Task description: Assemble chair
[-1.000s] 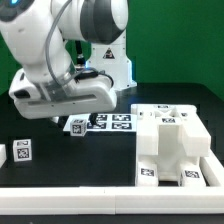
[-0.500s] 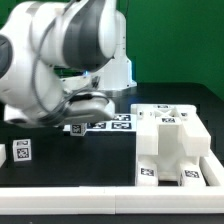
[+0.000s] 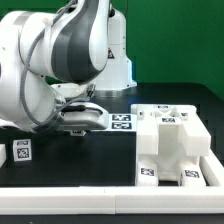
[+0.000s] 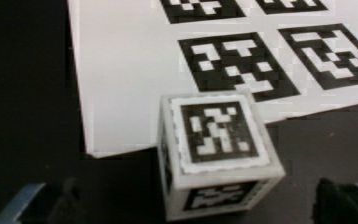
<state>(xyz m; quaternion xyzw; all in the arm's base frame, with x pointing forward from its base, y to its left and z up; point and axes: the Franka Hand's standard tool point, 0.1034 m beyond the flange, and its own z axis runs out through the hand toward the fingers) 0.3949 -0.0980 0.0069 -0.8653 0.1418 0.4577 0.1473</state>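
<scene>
Nearest on the bench [image 3: 80, 175], at the exterior view's left, lies a small loose piece [image 3: 22, 152] with a tag. At the exterior view's right stands the half-built chair [image 3: 170, 148], white and blocky, apart from the arm [image 3: 60, 70]. Farther back, the arm bends low over the marker board [image 3: 122, 121] and covers its own hand, so from this view I cannot tell what the fingers do.

The wrist view answers this. A small tagged block [image 4: 211, 150] stands upright at the board's edge. The two dark fingers [image 4: 48, 202] are spread, one at each side of it, with a gap on both sides; they grip nothing. This view shows nothing of the chair.

The danger, I think, is in the closing. If one finger reaches the block first, it may push it, turn it or tip it over. Whether the block stands partly on the board I cannot tell; if so, it may rock.
</scene>
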